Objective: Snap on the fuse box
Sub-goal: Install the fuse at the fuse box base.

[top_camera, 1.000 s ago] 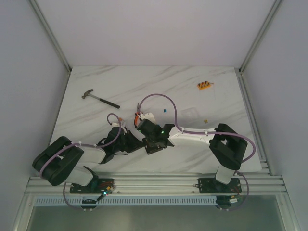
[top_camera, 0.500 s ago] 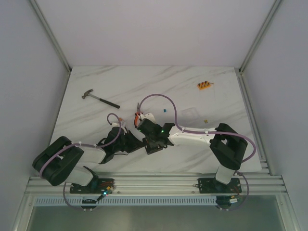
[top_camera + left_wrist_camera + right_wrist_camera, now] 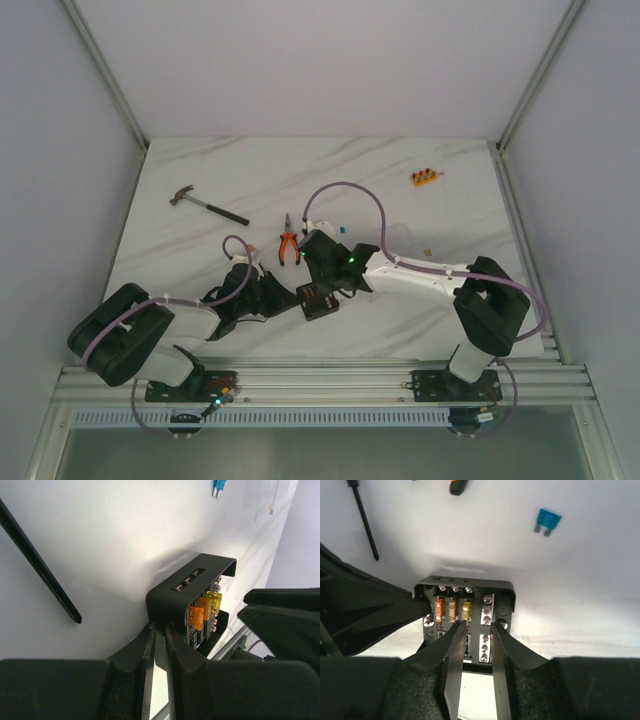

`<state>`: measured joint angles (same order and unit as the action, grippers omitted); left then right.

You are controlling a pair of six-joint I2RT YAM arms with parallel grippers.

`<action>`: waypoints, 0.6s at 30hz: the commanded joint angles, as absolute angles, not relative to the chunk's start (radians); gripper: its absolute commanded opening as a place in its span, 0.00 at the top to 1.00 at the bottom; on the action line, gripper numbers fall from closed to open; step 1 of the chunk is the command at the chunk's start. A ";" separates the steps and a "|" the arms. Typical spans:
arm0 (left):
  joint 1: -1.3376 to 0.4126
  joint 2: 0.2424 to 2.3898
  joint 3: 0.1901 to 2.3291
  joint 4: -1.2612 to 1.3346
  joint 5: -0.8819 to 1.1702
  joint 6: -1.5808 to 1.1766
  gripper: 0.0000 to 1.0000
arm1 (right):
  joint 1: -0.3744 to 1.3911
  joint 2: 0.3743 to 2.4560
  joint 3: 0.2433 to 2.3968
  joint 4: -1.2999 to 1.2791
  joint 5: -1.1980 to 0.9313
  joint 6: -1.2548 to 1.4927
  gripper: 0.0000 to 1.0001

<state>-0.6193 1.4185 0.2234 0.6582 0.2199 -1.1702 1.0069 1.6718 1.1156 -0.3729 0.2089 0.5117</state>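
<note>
Top view: the fuse box [image 3: 318, 299] lies on the worktop [image 3: 400, 200] between the arms. The left end effector [image 3: 288, 297] is at its left side and the right end effector [image 3: 320, 282] is over it.

Left wrist: the fingers [image 3: 137, 655] are nearly together at the box's near wall. Whether they grip it cannot be told.

Right wrist: the fingers [image 3: 451, 650] are slightly parted above the fuses [image 3: 452, 609], grasping nothing.
</note>
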 commanded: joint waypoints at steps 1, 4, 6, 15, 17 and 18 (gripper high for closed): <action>-0.625 1.437 0.224 0.581 0.205 -1.160 0.78 | 0.984 1.662 1.159 -0.403 0.198 0.547 0.69; -0.626 1.440 0.225 0.581 0.207 -1.160 0.78 | 0.984 1.690 1.186 -0.418 0.192 0.539 0.72; -0.626 1.442 0.225 0.581 0.207 -1.160 0.78 | 0.984 1.705 1.195 -0.420 0.192 0.537 0.73; -0.624 1.446 0.227 0.583 0.209 -1.159 0.78 | 0.985 1.754 1.230 -0.438 0.178 0.535 0.76; -0.626 1.449 0.227 0.584 0.210 -1.158 0.78 | 0.987 1.765 1.239 -0.445 0.174 0.534 0.78; -0.625 1.450 0.227 0.584 0.211 -1.158 0.78 | 0.988 1.769 1.242 -0.448 0.170 0.533 0.78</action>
<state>-0.6193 1.4204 0.2249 0.6582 0.2207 -1.1702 0.9817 1.7397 1.1946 -0.4110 0.1814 0.5278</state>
